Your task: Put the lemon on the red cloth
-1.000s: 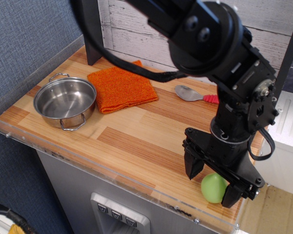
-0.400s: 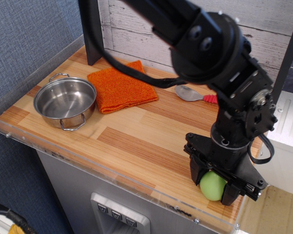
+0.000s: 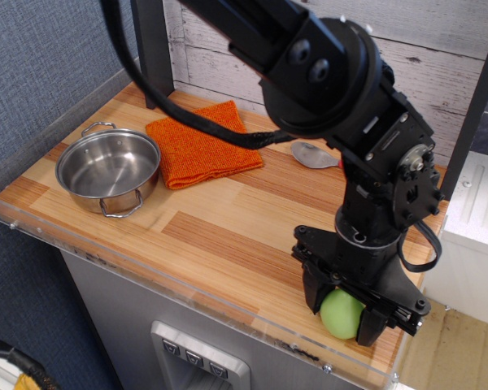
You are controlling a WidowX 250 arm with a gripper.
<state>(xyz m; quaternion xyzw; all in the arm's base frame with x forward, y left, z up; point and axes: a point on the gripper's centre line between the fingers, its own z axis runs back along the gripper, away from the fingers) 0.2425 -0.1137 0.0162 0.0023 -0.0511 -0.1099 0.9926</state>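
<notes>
The lemon [image 3: 341, 314] is a small yellow-green fruit at the front right corner of the wooden counter. My black gripper [image 3: 343, 315] points down over it, and its two fingers are closed on the lemon's sides. I cannot tell whether the lemon still rests on the wood. The red cloth [image 3: 203, 144] is a square orange-red ribbed cloth lying flat at the back left, far from the gripper.
A steel pot [image 3: 108, 169] stands at the left, touching the cloth's left edge. A metal spoon [image 3: 312, 155] lies at the back, partly behind my arm. A clear acrylic rim [image 3: 187, 286] runs along the counter's front edge, close to the lemon.
The gripper's fingers have come down around the lemon and closed on it. The gripper and lemon have shifted a little to the left.
</notes>
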